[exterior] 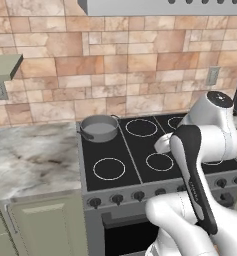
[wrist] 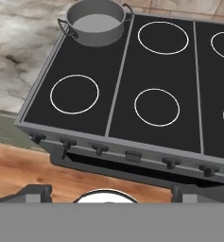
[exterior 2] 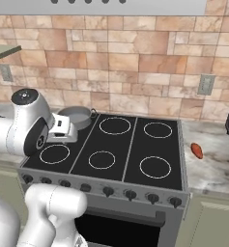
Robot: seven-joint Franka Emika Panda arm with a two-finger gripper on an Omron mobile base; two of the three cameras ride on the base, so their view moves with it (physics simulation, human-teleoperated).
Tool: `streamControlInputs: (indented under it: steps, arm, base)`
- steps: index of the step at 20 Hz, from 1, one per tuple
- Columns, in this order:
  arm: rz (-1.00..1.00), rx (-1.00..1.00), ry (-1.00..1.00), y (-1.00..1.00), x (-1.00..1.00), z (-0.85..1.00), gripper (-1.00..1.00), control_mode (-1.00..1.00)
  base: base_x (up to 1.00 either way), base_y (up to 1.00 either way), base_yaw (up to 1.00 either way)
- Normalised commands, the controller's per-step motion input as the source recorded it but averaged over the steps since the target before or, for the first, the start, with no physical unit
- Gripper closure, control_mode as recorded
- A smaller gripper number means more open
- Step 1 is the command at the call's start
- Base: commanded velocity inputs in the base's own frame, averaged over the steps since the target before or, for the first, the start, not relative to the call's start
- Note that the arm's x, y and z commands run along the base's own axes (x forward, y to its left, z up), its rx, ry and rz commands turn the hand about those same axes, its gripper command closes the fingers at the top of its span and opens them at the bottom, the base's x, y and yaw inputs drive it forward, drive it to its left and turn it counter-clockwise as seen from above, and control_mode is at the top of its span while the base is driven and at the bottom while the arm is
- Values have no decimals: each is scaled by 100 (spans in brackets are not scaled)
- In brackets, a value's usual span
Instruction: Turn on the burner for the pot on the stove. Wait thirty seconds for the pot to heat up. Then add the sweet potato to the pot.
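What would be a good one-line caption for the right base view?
White arm poised over the stove, grey pot on the back-left burner, sweet potato waiting on the right counter.

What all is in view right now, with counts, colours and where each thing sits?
pot: one, grey metal, on the stove's back left burner ring
stove: one, grey steel with black glass top and white rings, set between the counters
knobs: a row, black, along the stove's front
sweet potato: one, orange-red, on the counter right of the stove
counters: marbled grey, on either side of the stove
wall outlets: two, grey, on the stone-tile wall at left and right
gripper: one, dark finger tips, open, over the floor in front of the stove
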Motion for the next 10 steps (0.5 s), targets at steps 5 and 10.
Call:
streamControlInputs:
  steps: [5,10]
  arm:
    - [0,0,0,0,0,0,-100,100]
    - [0,0,0,0,0,0,-100,100]
  base:
    - [0,-46,0]
    - [0,-43,0]
